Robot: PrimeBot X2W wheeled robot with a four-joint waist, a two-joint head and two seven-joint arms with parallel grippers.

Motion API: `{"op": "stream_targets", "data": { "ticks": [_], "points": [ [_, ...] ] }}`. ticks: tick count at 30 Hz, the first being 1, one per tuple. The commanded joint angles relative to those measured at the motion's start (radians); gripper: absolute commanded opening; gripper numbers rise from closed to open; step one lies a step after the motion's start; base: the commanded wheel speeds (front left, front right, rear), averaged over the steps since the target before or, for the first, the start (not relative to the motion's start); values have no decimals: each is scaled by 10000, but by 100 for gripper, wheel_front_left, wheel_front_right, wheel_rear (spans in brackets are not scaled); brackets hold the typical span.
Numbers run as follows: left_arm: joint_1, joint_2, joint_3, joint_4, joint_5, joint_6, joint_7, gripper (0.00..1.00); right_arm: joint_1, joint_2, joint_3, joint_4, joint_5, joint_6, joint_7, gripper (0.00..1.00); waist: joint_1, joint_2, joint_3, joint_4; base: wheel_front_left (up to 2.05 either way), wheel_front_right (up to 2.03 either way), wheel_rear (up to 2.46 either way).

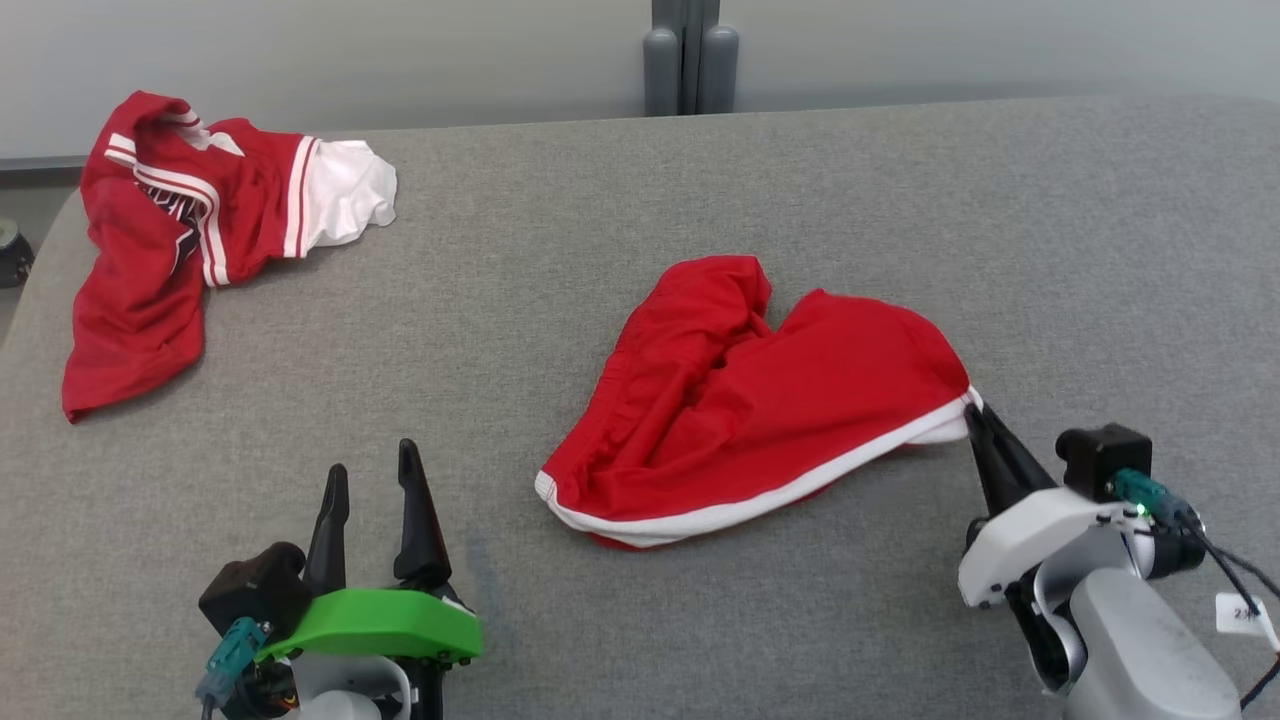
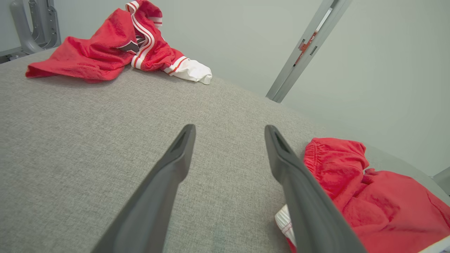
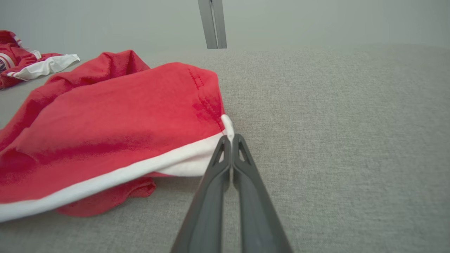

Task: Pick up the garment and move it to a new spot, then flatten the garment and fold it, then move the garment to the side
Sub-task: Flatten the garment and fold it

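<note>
red shorts [image 1: 760, 400], the garment to move, lie crumpled near the middle of the grey worktop [image 1: 700, 180], with their white hem trim toward the near edge. the right gripper [image 1: 972, 410] has its fingers pressed together on the white corner at the shorts' right end, pinching it. the left gripper [image 1: 372, 458] sits by the near edge at left, fingers spread, holding nothing, apart from the shorts. a red and white jersey [image 1: 170, 230] lies heaped at the far left corner.
</note>
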Motion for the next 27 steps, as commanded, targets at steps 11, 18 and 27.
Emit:
{"op": "stream_targets", "data": {
  "ticks": [11,18,27],
  "points": [
    [-78,41,108,200,540,-270,-2,100,1391,967,-837,-560,-654,-16,290,0,0,0,42,-223,0,0,0],
    [135,38,389,367,1379,-884,-2,100,1525,1158,-1201,-936,-1111,-16,141,100,0,0,-132,-264,0,0,0],
    [623,41,795,326,2111,-1656,-2,100,1950,1296,-1648,-2476,-1813,-16,-5,100,0,0,-629,-450,0,0,0]
  ]
}}
